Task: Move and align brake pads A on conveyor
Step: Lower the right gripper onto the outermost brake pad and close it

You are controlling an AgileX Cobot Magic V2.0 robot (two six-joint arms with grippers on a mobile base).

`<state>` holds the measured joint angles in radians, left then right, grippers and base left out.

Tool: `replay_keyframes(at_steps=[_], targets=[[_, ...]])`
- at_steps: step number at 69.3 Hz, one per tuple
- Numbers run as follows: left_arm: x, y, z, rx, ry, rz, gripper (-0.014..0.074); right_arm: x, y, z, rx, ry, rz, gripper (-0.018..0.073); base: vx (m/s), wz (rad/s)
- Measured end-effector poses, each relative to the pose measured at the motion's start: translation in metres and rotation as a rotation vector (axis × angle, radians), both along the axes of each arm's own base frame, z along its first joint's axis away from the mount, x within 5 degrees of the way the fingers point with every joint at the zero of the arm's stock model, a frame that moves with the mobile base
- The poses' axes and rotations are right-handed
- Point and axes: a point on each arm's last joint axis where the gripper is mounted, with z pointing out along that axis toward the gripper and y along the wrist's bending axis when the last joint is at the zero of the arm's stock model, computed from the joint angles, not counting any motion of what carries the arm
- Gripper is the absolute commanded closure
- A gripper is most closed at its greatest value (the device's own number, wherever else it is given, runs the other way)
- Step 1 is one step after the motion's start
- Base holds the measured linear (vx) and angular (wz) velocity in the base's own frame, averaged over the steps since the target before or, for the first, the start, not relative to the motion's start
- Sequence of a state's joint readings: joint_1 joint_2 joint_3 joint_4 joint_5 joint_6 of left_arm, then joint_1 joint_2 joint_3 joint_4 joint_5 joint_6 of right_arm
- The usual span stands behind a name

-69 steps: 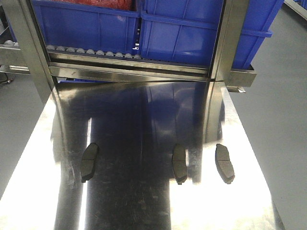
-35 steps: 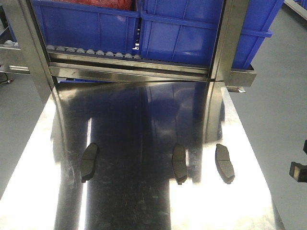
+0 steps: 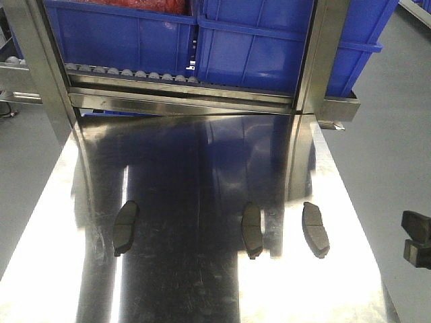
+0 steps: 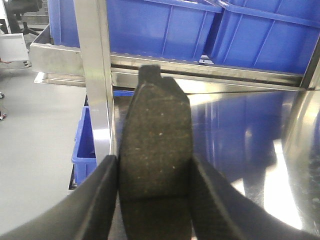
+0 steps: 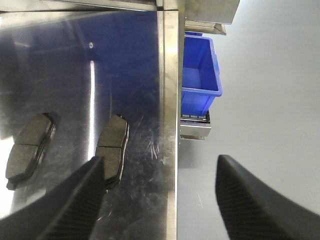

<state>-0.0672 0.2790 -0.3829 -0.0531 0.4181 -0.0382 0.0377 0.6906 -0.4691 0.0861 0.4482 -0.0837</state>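
Note:
Three brake pads lie on the shiny steel tabletop (image 3: 202, 289): a left pad (image 3: 126, 227), a middle pad (image 3: 252, 229) and a right pad (image 3: 315, 228). A fourth brake pad (image 4: 157, 115) is held on edge with my left gripper (image 4: 154, 165) shut on it, above the table's left edge by a steel post. My right gripper (image 5: 160, 160) is open and hangs over the table's right edge, close to the right pad (image 5: 113, 147), with the middle pad (image 5: 31, 150) further left. Its dark tip (image 3: 417, 239) shows at the right border. The conveyor is the steel tabletop.
Large blue bins (image 3: 262, 47) sit on a roller rack (image 3: 128, 73) behind the table, between steel posts (image 3: 322, 54). A small blue bin (image 5: 200, 70) stands on a steel support off the table's right side, and another blue bin (image 4: 86, 145) on the left.
My right gripper has come into the front view at the right edge of the table. The three pads on the table have not moved.

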Motion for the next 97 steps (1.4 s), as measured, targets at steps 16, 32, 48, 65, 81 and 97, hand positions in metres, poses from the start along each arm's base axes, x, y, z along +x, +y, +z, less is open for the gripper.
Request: replay_keyframes(at_steps=[16, 32, 48, 65, 81, 97], targets=[[0.0, 0.0, 0.0, 0.0, 0.0, 0.0, 0.0602, 0.03, 0.022, 0.001, -0.017, 0.146, 0.137, 0.0049, 0.0, 0.0], [0.0, 0.0, 0.0, 0.0, 0.0, 0.0, 0.0602, 0.088, 0.057, -0.011, 0.041, 0.359, 0.164, 0.0049, 0.0, 0.0], [0.0, 0.0, 0.0, 0.0, 0.0, 0.0, 0.0602, 0.144, 0.073, -0.04, 0.014, 0.603, 0.132, 0.0049, 0.0, 0.0], [0.0, 0.0, 0.0, 0.0, 0.0, 0.0, 0.0602, 0.182, 0.083, -0.062, -0.024, 0.748, 0.123, 0.0049, 0.0, 0.0], [0.0, 0.0, 0.0, 0.0, 0.0, 0.0, 0.0602, 0.203, 0.088, -0.077, -0.045, 0.849, 0.106, 0.0049, 0.0, 0.0], [0.0, 0.0, 0.0, 0.0, 0.0, 0.0, 0.0602, 0.211, 0.086, -0.094, -0.055, 0.945, 0.088, 0.0049, 0.0, 0.0]])
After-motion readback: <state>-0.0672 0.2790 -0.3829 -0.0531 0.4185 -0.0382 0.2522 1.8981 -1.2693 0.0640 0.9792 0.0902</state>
